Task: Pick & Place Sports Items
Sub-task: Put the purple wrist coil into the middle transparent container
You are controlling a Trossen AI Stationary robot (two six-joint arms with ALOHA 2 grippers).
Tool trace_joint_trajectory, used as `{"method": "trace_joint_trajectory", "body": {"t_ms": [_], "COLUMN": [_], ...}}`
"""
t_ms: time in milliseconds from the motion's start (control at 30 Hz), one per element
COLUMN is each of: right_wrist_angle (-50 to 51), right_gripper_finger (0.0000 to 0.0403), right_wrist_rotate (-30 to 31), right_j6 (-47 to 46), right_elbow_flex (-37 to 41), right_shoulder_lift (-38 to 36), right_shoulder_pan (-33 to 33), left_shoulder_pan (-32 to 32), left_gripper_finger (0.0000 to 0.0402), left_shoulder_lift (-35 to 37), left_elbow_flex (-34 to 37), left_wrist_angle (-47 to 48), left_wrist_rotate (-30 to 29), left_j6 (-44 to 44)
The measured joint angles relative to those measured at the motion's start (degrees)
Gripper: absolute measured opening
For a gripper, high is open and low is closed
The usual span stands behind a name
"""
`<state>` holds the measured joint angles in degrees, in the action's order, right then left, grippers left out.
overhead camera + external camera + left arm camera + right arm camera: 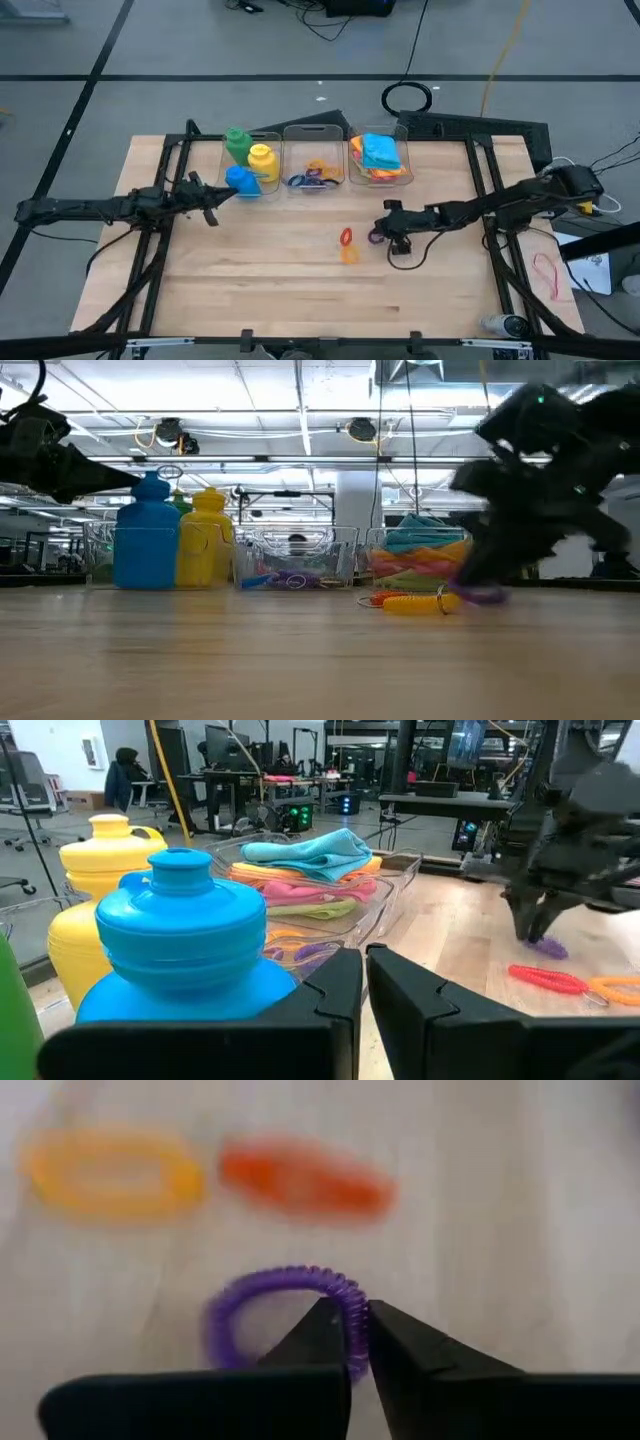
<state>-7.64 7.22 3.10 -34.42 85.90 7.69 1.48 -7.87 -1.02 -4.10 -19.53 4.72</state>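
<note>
Bottles and cloths sit binned; right tool [358, 1342] clenches the purple coiled plastic ring [250, 1320]; orange [346, 237] and yellow rings [349, 254] remain on the worktop [250, 290].

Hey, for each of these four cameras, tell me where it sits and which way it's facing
High view: above the table, looking straight down; both arms show, left gripper by the blue bottle.
Low view: at tabletop height, looking level across to the bins; the right arm shows blurred.
Left wrist view: on the left arm, looking past its shut fingers at the blue bottle.
Right wrist view: on the right arm, looking down; right gripper shut on the purple ring.
Shared: the purple ring also shows from above.
</note>
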Motion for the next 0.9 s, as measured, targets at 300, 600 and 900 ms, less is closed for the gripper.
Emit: {"method": "trace_joint_trajectory", "body": {"t_ms": [300,600,900], "right_wrist_angle": [-11.12,-23.63,-38.37], "right_gripper_finger": [0.0001,0.0001,0.0], "right_wrist_rotate": [-1.08,-1.34,-1.88], "right_j6": [6.32,8.6,4.41], "right_elbow_flex": [-6.24,-10.33,-10.35], "right_shoulder_lift": [-2.0,-2.07,0.22], "right_shoulder_pan": [-0.47,-7.72,-17.45], "left_shoulder_pan": [0.0,0.0,0.0], "left_gripper_finger": [0.0021,0.0021,0.0021], "left_shoulder_lift": [0.0,0.01,0.01], "left_elbow_flex": [0.0,0.0,0.0], "left_wrist_angle": [0.0,0.0,0.0], "left_wrist_rotate": [0.0,-0.01,-0.01], "left_j6": [-0.01,0.0,-0.01]}}
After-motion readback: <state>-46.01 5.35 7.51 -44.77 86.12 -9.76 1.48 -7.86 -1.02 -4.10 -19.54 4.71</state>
